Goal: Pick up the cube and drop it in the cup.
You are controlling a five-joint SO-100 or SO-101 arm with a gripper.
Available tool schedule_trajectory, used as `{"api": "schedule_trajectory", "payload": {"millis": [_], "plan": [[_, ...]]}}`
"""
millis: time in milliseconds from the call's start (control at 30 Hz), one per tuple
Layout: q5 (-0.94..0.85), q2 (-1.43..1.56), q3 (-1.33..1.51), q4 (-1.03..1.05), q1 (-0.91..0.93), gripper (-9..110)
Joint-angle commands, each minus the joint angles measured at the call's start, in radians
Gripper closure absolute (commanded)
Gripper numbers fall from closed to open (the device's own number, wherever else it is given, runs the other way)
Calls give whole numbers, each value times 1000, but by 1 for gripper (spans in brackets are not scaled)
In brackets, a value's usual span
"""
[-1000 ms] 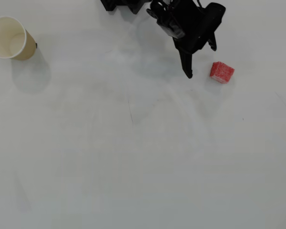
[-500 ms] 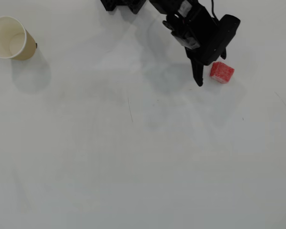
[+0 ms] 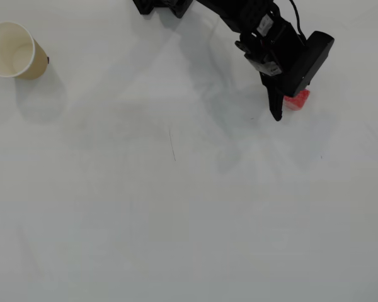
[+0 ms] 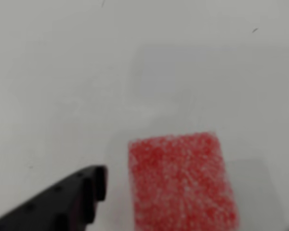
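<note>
One finger shows clearly in the overhead view: the gripper (image 3: 288, 106) hangs over the red cube (image 3: 298, 99), its dark pointed finger (image 3: 276, 107) reaching down just left of the cube, while the wrist body covers most of the cube from above. Only the cube's lower side peeks out. The other finger is hidden under the housing, so the spread of the jaws cannot be read here. The cup (image 3: 12, 50) stands upright on the white table (image 3: 176, 207), well apart from the jaws, toward the far left of this view.

Seen from the wrist view, the cube (image 4: 180, 180) lies flat on the table, just right of the one visible black finger (image 4: 62, 204), with a sliver of bare table between them. Nothing grips it: the jaws stand parted and empty, as far as this side shows.

For a clean pick, I judge the arm should lower until the fingers straddle the cube's flat sides, centre it between them, then close squarely so the spongy block does not twist or squirt out.
</note>
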Motion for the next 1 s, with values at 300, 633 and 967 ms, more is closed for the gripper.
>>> {"api": "schedule_trajectory", "payload": {"millis": [300, 633, 967], "plan": [[-8, -54, -120, -61, 14, 62], [-8, -63, -87, -61, 25, 62], [-8, -72, -61, -67, 44, 62]]}}
